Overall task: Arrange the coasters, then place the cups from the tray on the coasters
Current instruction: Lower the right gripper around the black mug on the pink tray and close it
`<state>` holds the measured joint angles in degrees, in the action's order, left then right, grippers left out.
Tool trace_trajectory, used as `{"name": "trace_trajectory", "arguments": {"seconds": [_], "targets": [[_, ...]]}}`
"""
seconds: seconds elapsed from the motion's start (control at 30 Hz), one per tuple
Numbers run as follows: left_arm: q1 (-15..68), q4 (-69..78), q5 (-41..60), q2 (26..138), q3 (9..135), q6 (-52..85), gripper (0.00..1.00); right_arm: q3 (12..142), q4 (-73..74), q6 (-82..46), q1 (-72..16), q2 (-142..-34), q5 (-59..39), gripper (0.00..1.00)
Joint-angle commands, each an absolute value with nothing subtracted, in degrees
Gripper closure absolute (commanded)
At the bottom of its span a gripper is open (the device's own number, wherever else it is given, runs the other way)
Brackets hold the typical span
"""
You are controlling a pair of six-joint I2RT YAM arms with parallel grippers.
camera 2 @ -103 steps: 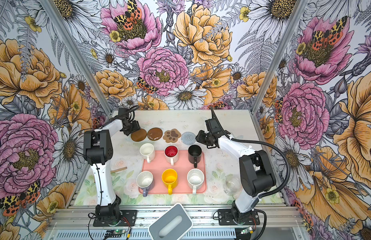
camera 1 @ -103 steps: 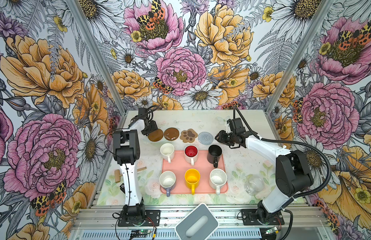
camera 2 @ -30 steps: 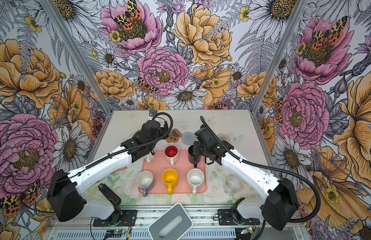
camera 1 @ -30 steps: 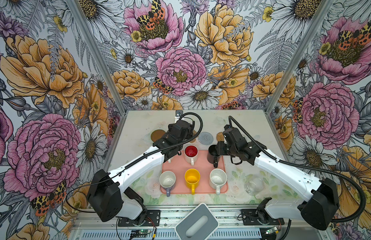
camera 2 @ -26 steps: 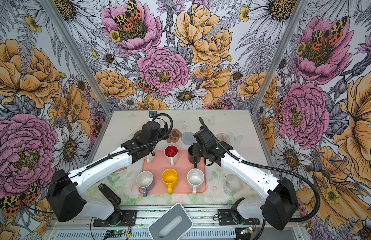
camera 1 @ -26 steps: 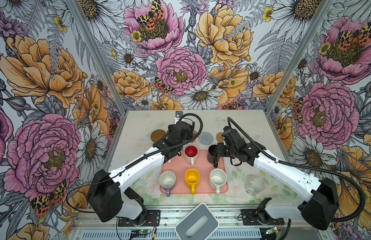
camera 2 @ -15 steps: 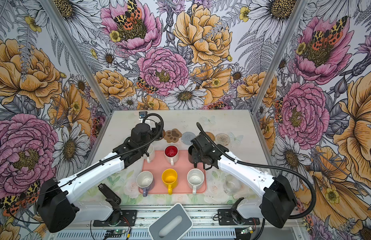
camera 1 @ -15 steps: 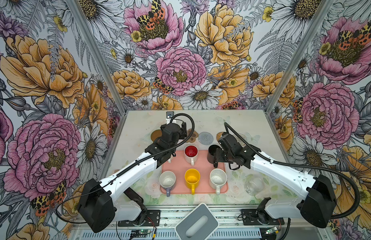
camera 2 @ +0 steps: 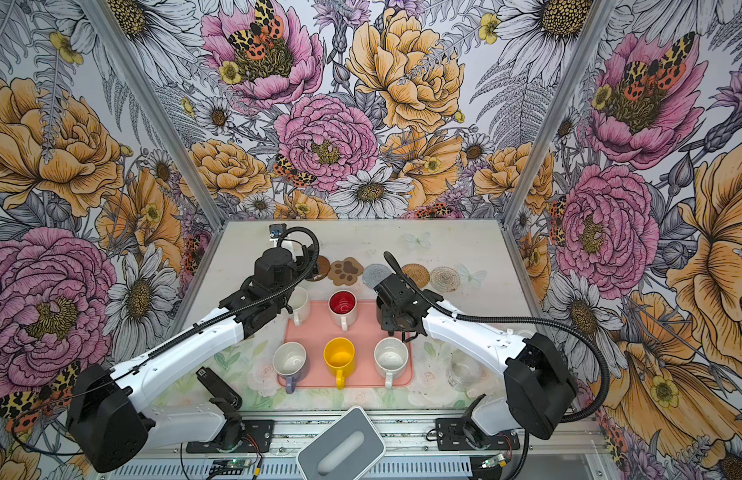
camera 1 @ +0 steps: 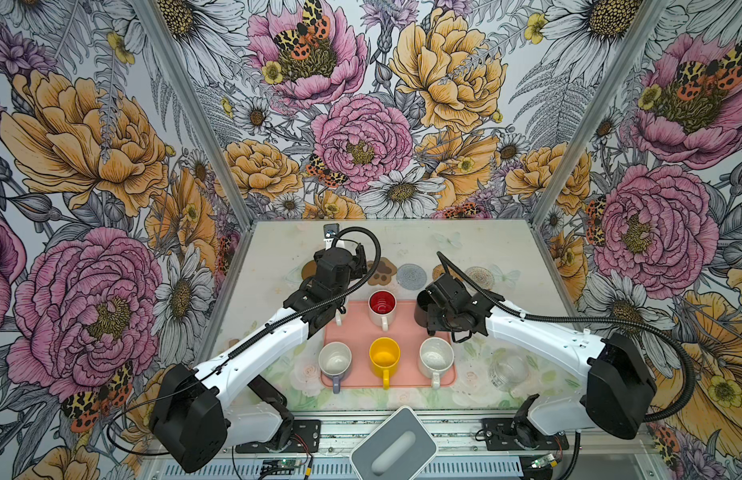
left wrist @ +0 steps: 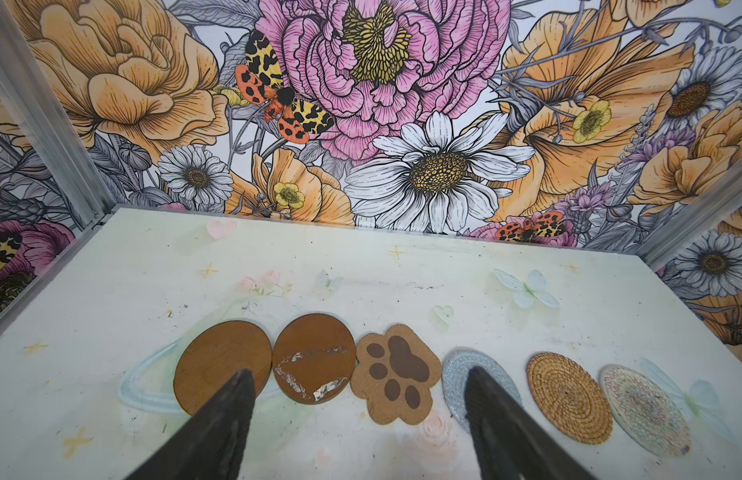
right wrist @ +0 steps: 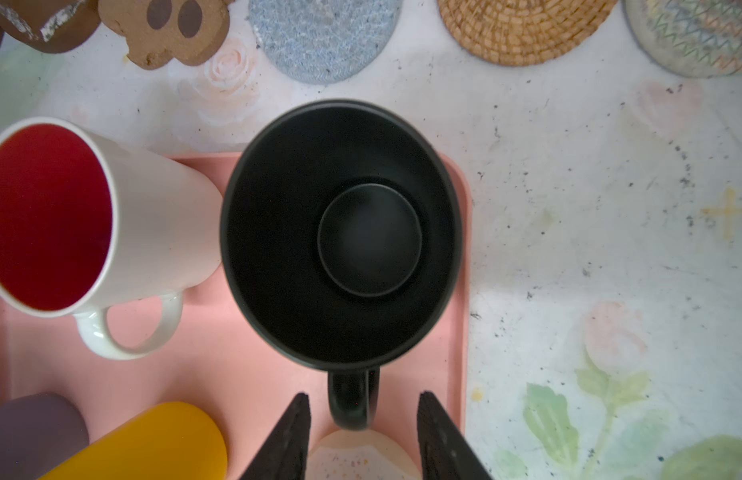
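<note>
Pale flower-printed table [camera 1: 477,249] stands inside floral-papered walls [camera 1: 361,104]. In both top views the left arm [camera 1: 257,345] hides most of two brown coasters [camera 1: 308,269]; the row lies behind the pink tray [right wrist: 244,374] holding the cups [camera 1: 384,357]. The left tool [left wrist: 359,370] hangs spread, empty. The right tool [right wrist: 363,394], spread, straddles the handle of the black mug [right wrist: 340,232] without touching it. A glass jar [camera 1: 508,370] stands beside the tray.

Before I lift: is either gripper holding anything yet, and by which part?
Nothing is held. The right gripper straddles the handle of the black mug, gaps both sides; the left gripper is open, empty.
</note>
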<state>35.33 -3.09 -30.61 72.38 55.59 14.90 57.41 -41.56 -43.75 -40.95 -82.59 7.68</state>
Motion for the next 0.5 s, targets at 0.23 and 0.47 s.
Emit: {"name": "trace_trajectory", "arguments": {"seconds": [0.23, 0.47], "targets": [[34.25, -1.91, -28.98, 73.13, 55.63, 15.49, 0.19, 59.73, -41.49, -43.97, -41.41, -86.84, 8.3, 0.55], [34.1, -1.94, -27.93, 73.31, 55.81, 15.74, 0.19, 61.03, -41.23, -43.89, -41.48, -88.8, 8.89, 0.55]]}}
